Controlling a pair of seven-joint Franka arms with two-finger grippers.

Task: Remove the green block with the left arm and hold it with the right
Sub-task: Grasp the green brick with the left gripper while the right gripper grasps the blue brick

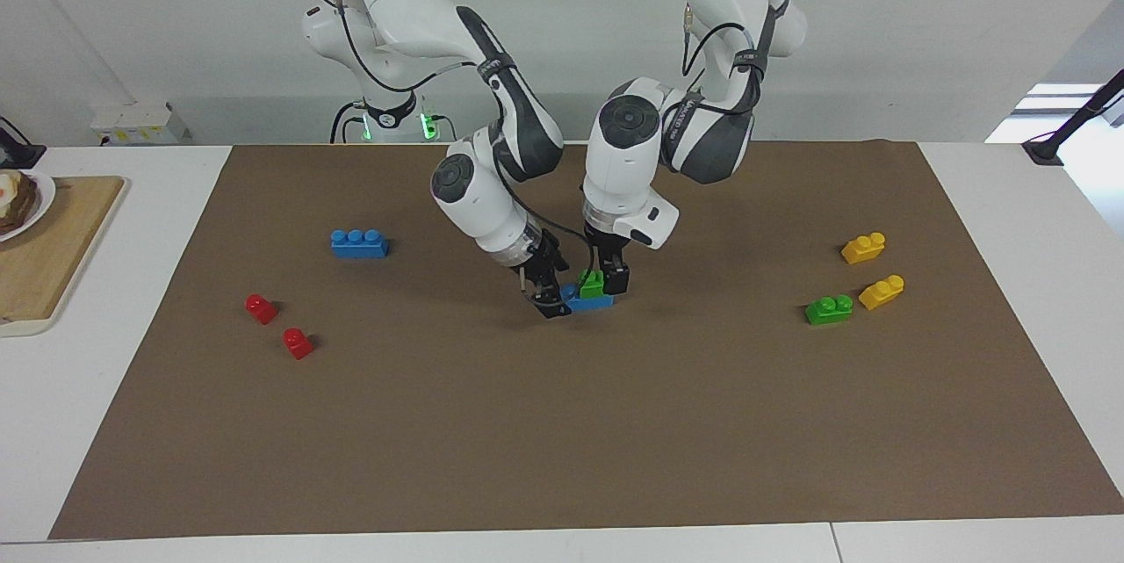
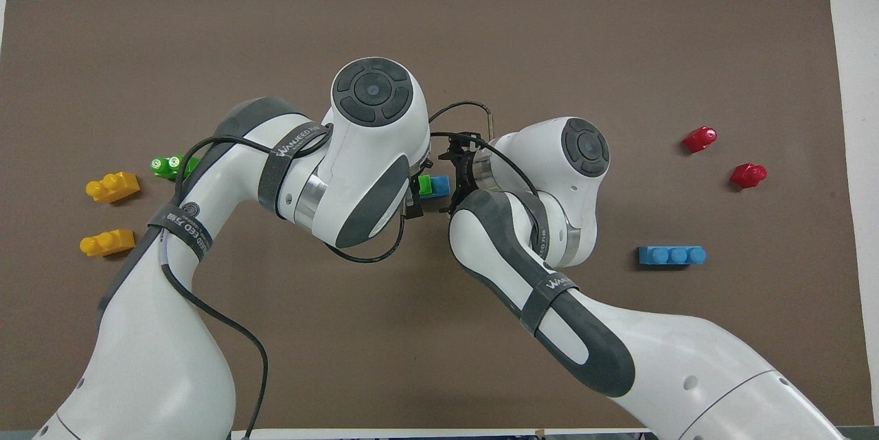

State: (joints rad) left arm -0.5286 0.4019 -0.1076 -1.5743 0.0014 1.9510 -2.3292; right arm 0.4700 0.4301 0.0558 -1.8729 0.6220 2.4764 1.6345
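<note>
A green block (image 1: 591, 284) (image 2: 425, 184) sits stacked on one end of a blue brick (image 1: 590, 303) (image 2: 440, 186) in the middle of the brown mat (image 1: 562, 422). My left gripper (image 1: 604, 280) is above the green block, open. My right gripper (image 1: 551, 301) (image 2: 450, 182) is low at the blue brick's uncovered end, open. Whether it touches the brick does not show. The overhead view has most of the green block hidden under the left wrist.
A second green block (image 1: 829, 309) and two yellow bricks (image 1: 863, 248) (image 1: 881, 292) lie toward the left arm's end. Another blue brick (image 1: 358, 243) and two red pieces (image 1: 261, 308) (image 1: 298, 342) lie toward the right arm's end. A wooden board (image 1: 53, 256) is off the mat there.
</note>
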